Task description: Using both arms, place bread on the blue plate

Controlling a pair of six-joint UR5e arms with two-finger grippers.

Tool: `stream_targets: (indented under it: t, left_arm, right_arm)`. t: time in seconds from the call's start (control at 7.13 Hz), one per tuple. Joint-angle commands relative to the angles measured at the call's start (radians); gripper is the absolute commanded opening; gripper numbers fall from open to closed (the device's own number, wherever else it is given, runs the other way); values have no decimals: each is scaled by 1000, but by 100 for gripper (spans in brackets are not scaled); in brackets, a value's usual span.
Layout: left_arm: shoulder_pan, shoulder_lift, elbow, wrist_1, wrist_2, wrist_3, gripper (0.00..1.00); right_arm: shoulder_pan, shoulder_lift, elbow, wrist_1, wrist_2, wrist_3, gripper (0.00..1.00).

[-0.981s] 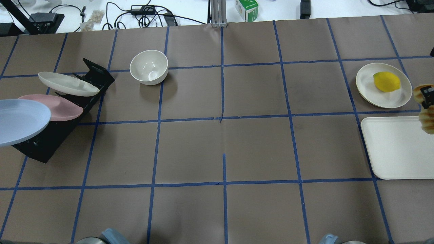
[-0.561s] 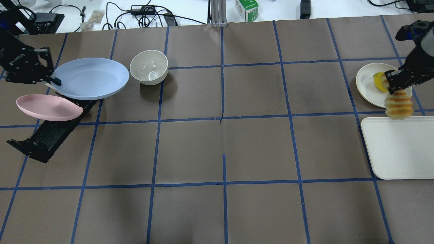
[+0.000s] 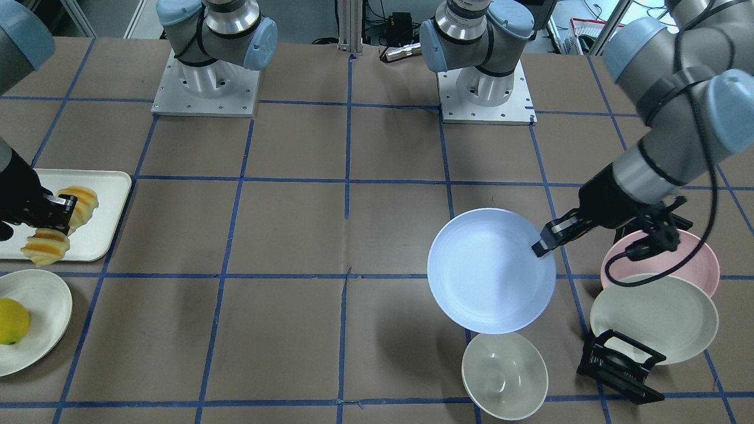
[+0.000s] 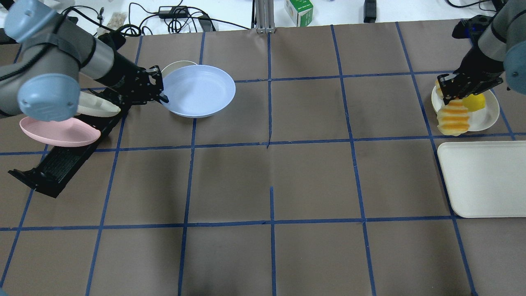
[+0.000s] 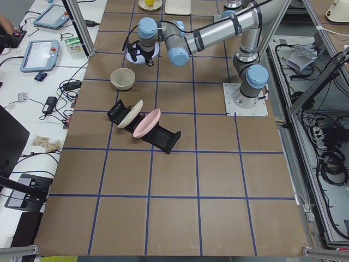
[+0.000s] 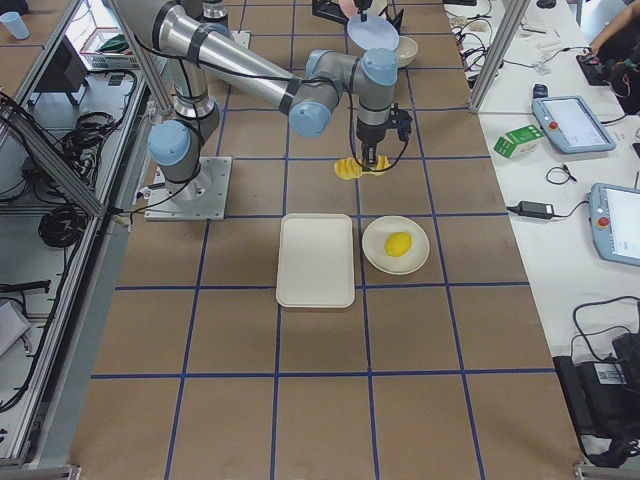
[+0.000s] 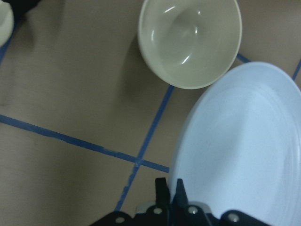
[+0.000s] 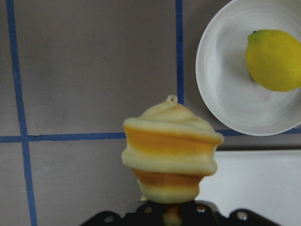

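My left gripper (image 4: 162, 98) is shut on the rim of the pale blue plate (image 4: 199, 90) and holds it in the air, tilted, partly over a cream bowl. The plate also shows in the front view (image 3: 489, 271) and the left wrist view (image 7: 244, 150). My right gripper (image 4: 450, 95) holds the middle of the bread (image 4: 452, 119), a row of orange-yellow slices hanging above the table next to the lemon's plate. The bread is in the middle of the right wrist view (image 8: 169, 155) and shows at the left of the front view (image 3: 44, 247).
A cream bowl (image 3: 503, 374) stands under the blue plate's far edge. A pink plate (image 4: 57, 131) and a cream plate (image 3: 654, 318) rest in a black rack (image 4: 53, 168). A white tray (image 4: 485, 179) and a cream plate (image 4: 489, 117) with a lemon (image 8: 275, 59) lie at the right.
My left arm has carried the blue plate from the rack to the right, over the bowl. My right arm has moved the bread left.
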Motion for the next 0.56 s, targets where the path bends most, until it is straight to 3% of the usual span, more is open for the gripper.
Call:
stream_targets:
  t: [0.0, 0.42]
  left_arm:
    - [-122, -86, -70, 215, -19, -61, 0]
    - [-223, -197, -74, 247, -20, -61, 0]
  right_arm:
    - [103, 0, -4, 9, 20, 86, 24]
    - [194, 3, 41, -1, 69, 158, 24]
